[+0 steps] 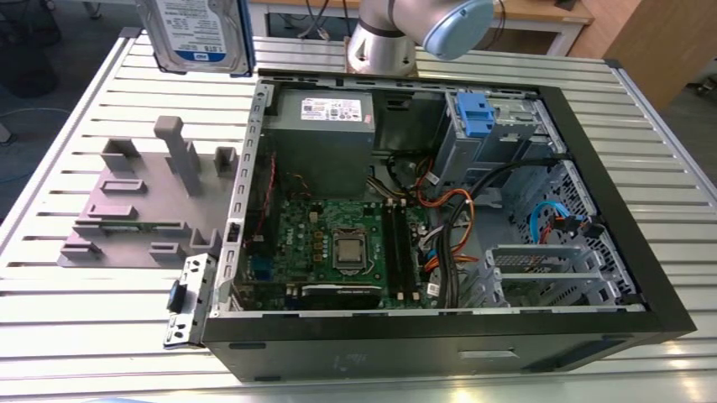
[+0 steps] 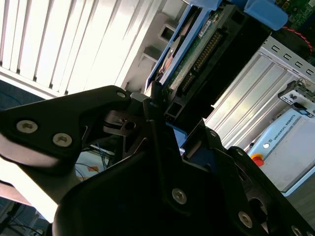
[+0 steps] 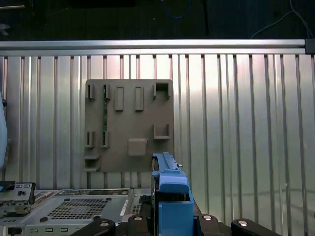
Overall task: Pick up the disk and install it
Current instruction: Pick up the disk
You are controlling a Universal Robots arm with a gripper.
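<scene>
Disk [image 1: 200, 34] clamped in gripper [image 2: 172, 114], up off the table [image 1: 67, 302]

Exterior view: disk high at the exterior view's upper left, touching nothing on the ribbed aluminium table. Flat silver metal, white-and-blue label facing the camera, print too small to read, blue plastic rail down one edge. Grey arm [image 1: 417, 29] behind the open black PC case [image 1: 448, 353]. Inside it a green motherboard [image 1: 336, 243] and a blue bracket [image 1: 475, 113] on the grey metal drive bay [image 1: 510, 126]. Grey plastic slotted holder [image 1: 146, 201] sits just beside the case, on the exterior view's left.

Second wrist view: black gripper jaws closed on one end of the disk. Disk seen edge-on, showing green circuit board, black connector row and blue rails.

First wrist view: blue rail juts out between black finger links, holder lying flat on the slats beyond, perforated metal case corner nearby
</scene>
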